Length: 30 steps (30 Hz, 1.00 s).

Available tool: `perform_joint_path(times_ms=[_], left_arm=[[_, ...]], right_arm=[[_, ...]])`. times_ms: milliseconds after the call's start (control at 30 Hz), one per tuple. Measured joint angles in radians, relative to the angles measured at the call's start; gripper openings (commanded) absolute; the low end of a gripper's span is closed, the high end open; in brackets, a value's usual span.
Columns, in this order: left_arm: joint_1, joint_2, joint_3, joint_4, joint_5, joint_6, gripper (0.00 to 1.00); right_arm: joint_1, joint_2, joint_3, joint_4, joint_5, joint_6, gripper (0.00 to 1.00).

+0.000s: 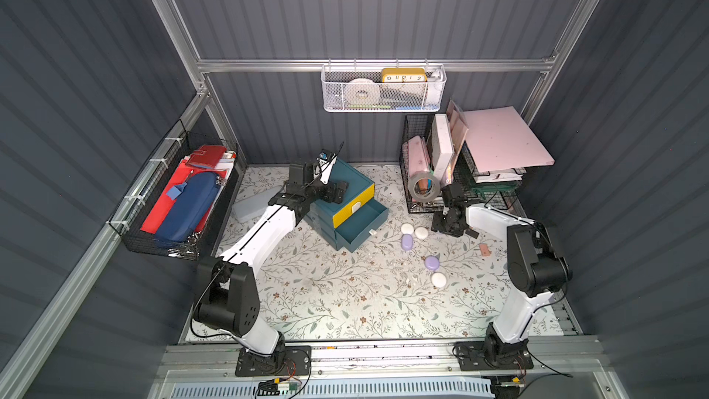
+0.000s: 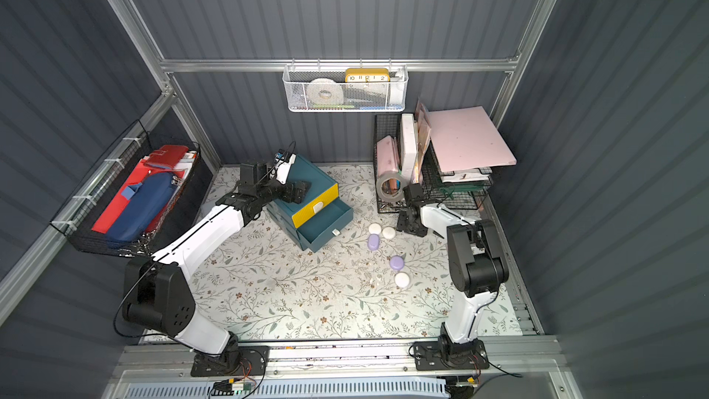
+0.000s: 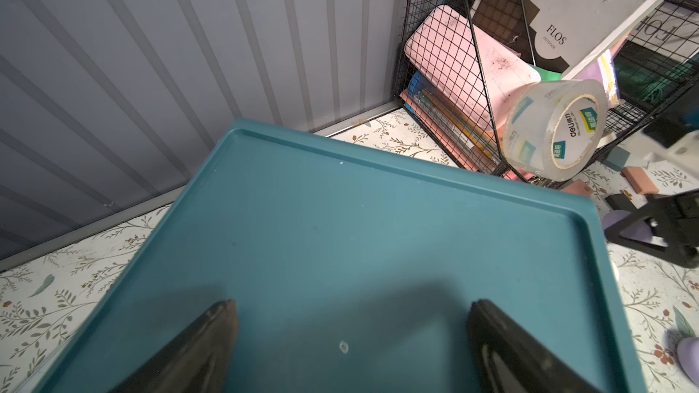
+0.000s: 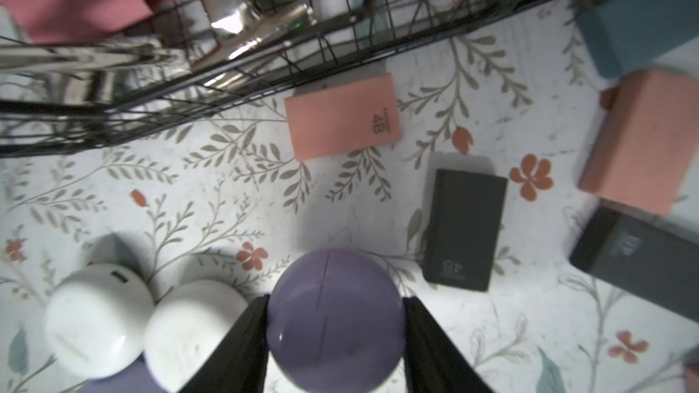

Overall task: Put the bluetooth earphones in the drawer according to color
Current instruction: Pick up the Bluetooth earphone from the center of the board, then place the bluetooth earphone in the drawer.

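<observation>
We see our right gripper [image 4: 335, 298], jaws squeezing a smooth round lilac plastic earphone case [image 4: 333, 323] beside two white earphone cases [image 4: 98, 319], our left gripper [image 3: 351, 304], jaws apart over the teal plastic drawer cabinet [image 3: 378, 221].

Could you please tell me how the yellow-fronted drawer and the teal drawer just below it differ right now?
The yellow-fronted drawer is pushed in, whereas the teal drawer below it is pulled well out. The yellow-fronted drawer's face is yellow; the teal drawer's matches the cabinet. Both have a small white handle.
</observation>
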Motion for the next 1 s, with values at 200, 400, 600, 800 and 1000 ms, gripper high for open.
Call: perform_joint_path(times_ms=[200,400,600,800,1000], left_arm=[[0.000,0.002,0.001,0.000,0.001,0.000,0.99],[0.000,0.002,0.002,0.000,0.001,0.000,0.99],[0.000,0.002,0.002,0.000,0.001,0.000,0.99],[0.000,0.002,0.002,0.000,0.001,0.000,0.99],[0.000,0.002,0.002,0.000,0.001,0.000,0.99]], right_arm=[[0.080,-0.155,-0.034,0.060,-0.059,-0.055,0.00],[0.207,-0.216,0.008,0.111,-0.102,-0.125,0.00],[0.288,-0.211,0.094,0.159,-0.161,-0.161,0.00],[0.328,-0.146,0.137,0.232,-0.234,-0.147,0.00],[0.362,-0.056,0.180,0.255,-0.299,-0.121,0.00]])
